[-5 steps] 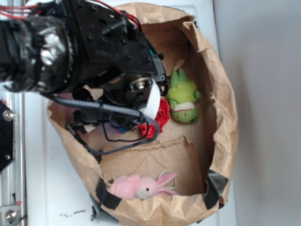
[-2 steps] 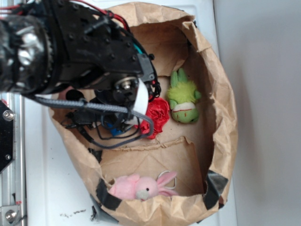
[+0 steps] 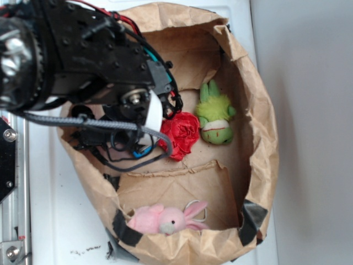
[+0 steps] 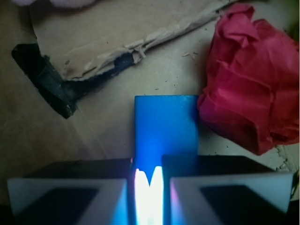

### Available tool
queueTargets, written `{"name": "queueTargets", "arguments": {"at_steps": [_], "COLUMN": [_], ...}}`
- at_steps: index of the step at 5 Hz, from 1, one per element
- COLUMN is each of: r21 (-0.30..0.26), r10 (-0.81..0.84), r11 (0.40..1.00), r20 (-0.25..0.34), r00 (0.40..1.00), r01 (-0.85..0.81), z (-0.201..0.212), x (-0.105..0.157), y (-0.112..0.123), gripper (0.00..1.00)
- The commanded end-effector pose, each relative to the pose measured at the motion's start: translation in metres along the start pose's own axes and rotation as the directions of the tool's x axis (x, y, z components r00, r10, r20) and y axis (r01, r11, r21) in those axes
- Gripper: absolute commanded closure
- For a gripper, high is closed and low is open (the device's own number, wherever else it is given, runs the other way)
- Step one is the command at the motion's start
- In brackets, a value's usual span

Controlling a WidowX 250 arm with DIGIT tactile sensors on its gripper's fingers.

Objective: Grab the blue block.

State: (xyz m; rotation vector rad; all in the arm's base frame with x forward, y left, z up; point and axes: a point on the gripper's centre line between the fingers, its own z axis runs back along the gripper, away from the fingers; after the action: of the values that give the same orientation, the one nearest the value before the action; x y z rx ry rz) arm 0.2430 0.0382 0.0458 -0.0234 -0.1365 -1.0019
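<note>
The blue block [image 4: 165, 125] is a bright blue bar. In the wrist view it sticks out forward from between my fingertips, lying just left of the red fabric flower [image 4: 253, 79]. My gripper [image 4: 147, 187] has its jaws drawn close together on the block's near end, with blue glow on their inner faces. In the exterior view the gripper [image 3: 138, 144] is low inside the brown paper bag [image 3: 259, 138], under the black arm. Only a sliver of the block [image 3: 144, 150] shows there, left of the flower [image 3: 180, 134].
A green plush toy [image 3: 215, 115] lies right of the flower. A pink plush rabbit [image 3: 165, 219] sits at the bag's near rim. A torn cardboard flap [image 3: 176, 185] and black tape [image 4: 51, 89] lie on the bag floor. The bag walls stand on all sides.
The arm has shifted left in the exterior view. The red flower, half covered before, now shows fully.
</note>
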Motion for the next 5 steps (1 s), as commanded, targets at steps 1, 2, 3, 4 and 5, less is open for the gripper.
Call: {"name": "queueTargets", "arguments": {"at_steps": [1, 2, 3, 4, 5], "r21": [0.053, 0.050, 0.054, 0.049, 0.040], "r10": [0.006, 0.000, 0.003, 0.005, 0.002], "r11": [0.999, 0.999, 0.999, 0.999, 0.999], "r20": [0.003, 0.000, -0.005, -0.008, -0.009], "r00": [1.000, 1.000, 1.000, 1.000, 1.000], "r01": [-0.006, 0.000, -0.002, -0.005, -0.001], "z": [0.0127, 0.0124, 0.0112, 0.0111, 0.0118], "x": [0.0039, 0.0040, 0.0051, 0.0058, 0.0057], "y": [0.0051, 0.0047, 0.0045, 0.0055, 0.0065], "gripper": [0.15, 0.00, 0.00, 0.00, 0.00]}}
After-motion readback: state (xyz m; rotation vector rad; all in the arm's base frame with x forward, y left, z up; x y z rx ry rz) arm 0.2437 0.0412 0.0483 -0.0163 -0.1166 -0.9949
